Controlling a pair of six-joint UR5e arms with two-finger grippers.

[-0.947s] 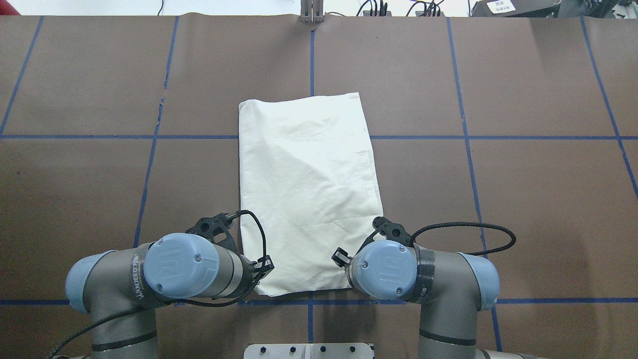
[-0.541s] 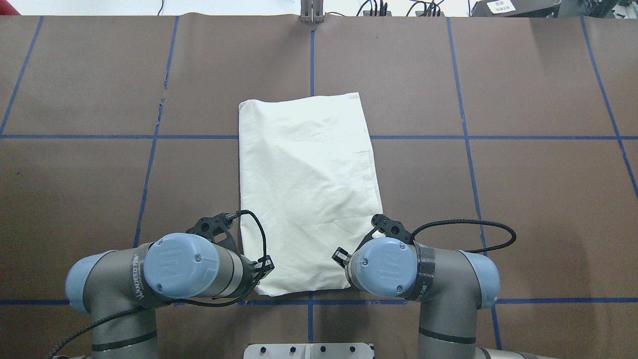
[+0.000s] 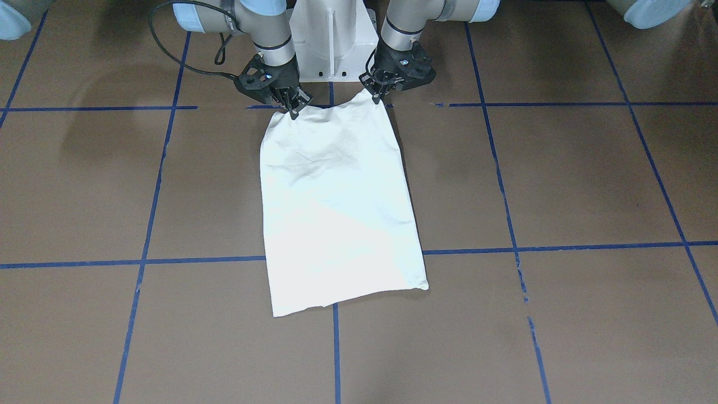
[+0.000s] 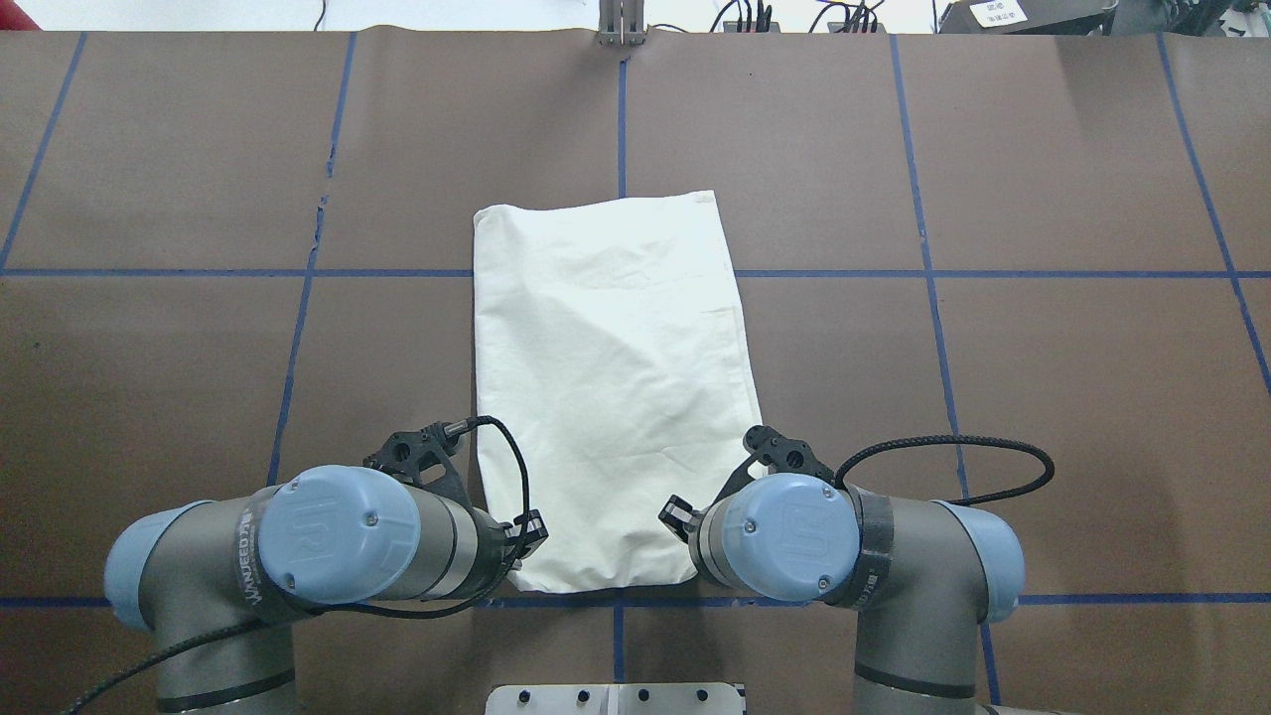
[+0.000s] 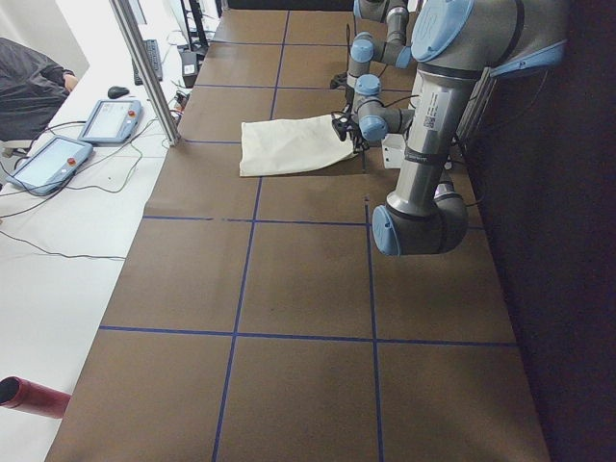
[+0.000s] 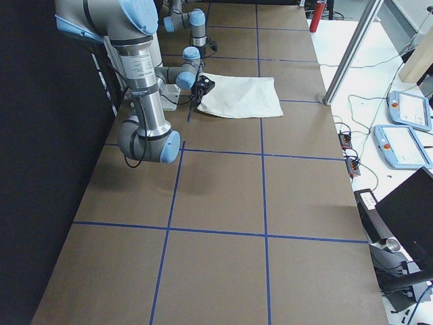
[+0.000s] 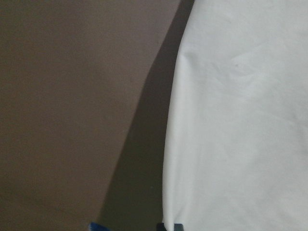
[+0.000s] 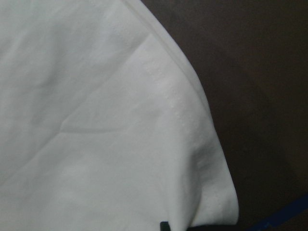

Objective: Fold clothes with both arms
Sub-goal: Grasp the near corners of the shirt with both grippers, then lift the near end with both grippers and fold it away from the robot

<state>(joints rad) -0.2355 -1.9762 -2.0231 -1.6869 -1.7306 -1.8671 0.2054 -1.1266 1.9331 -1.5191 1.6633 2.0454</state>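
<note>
Two corners of the shirt (image 4: 611, 387) are pinched now, one by each arm. On the left, the left gripper (image 3: 374, 95) has its fingers closed tight on the near left corner and holds it a little above the table (image 4: 1043, 397). Compared with half a second ago, its wrist looks larger in the overhead view and sits further out to the left, so I read it as risen. In the middle, the shirt lies as a long folded rectangle, plain pale side up, across a blue tape line (image 4: 844, 273). Its far edge has slid slightly toward the robot, and the near edge sags between the two held corners. On the right, the right gripper (image 3: 293, 108) is also clamped on its corner, raised off the table, and its wrist has shifted outward to the right.
</note>
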